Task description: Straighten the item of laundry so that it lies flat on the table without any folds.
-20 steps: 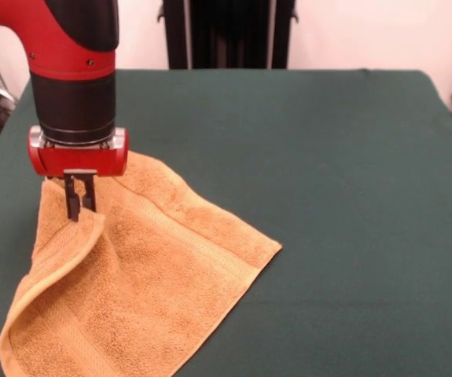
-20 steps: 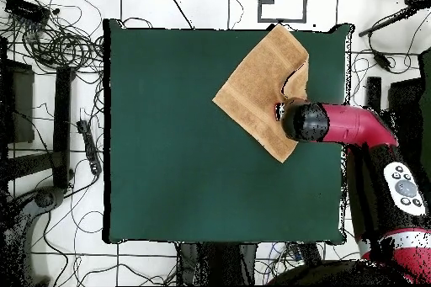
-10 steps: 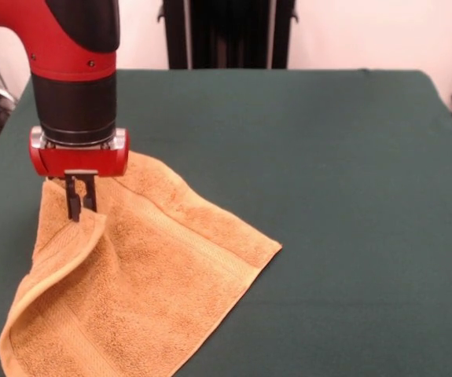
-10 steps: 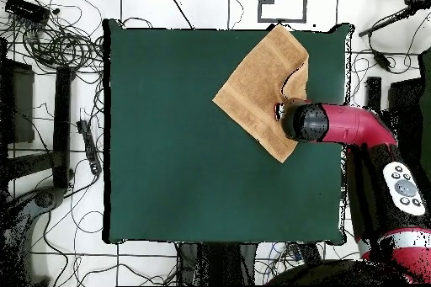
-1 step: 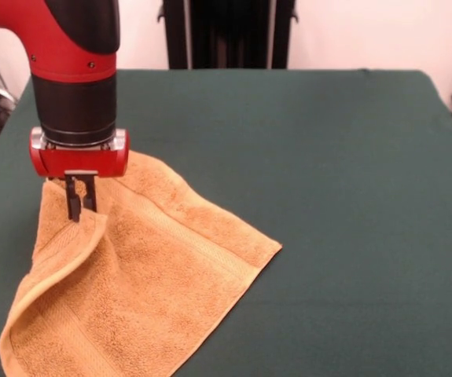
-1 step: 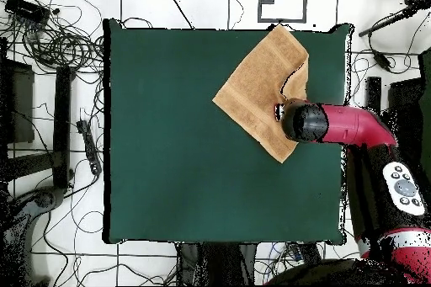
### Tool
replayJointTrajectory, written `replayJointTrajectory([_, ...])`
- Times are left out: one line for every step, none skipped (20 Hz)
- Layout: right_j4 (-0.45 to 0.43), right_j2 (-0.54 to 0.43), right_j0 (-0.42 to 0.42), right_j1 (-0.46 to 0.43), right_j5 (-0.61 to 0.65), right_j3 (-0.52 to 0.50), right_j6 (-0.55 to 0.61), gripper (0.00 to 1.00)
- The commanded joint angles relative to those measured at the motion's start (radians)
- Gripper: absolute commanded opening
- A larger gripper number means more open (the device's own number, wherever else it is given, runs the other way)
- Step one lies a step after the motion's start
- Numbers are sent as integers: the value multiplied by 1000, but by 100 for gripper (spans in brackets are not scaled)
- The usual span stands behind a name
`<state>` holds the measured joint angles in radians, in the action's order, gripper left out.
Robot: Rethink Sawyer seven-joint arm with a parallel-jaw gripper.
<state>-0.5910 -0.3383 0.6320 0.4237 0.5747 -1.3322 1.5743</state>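
The item of laundry, a golden-orange towel (image 5: 155,275), lies at the near left of the green table (image 5: 328,196), set diagonally. Its left corner is folded over onto the rest, making a raised flap. My gripper (image 5: 82,212) stands upright over that flap, fingers close together and shut on the tip of the folded corner. In the overhead view the towel (image 6: 252,90) sits at the table's (image 6: 168,149) upper right, one corner reaching the edge. There the arm's end (image 6: 305,122) covers the gripper and the towel's lower right part.
Cables and stands (image 6: 59,39) lie on the floor beyond the table's left edge in the overhead view. The towel's near corner runs to the table's front edge in the front view.
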Motion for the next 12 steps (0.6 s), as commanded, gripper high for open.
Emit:
replayJointTrajectory([-16, -29, -33, -71, -36, -70, 7, 0])
replayJointTrajectory([-15, -30, -32, -72, -35, -70, 9, 0])
replayJointTrajectory([-15, -30, -28, -70, -41, -77, 12, 0])
replayJointTrajectory([-17, -31, -27, -71, -42, -77, 9, 0])
replayJointTrajectory([-14, -32, -27, -72, -41, -76, 11, 0])
replayJointTrajectory([-13, -32, -26, -72, -42, -76, 15, 0])
replayJointTrajectory([-12, -32, -28, -74, -39, -72, 15, 0])
replayJointTrajectory([-14, -34, -27, -74, -39, -72, 11, 0])
replayJointTrajectory([-16, -35, -27, -75, -39, -71, 8, 0])
replayJointTrajectory([-17, -36, -27, -75, -38, -71, 3, 0])
replayJointTrajectory([-17, -37, -28, -76, -37, -68, 3, 0])
replayJointTrajectory([-18, -38, -27, -76, -39, -70, 2, 0])
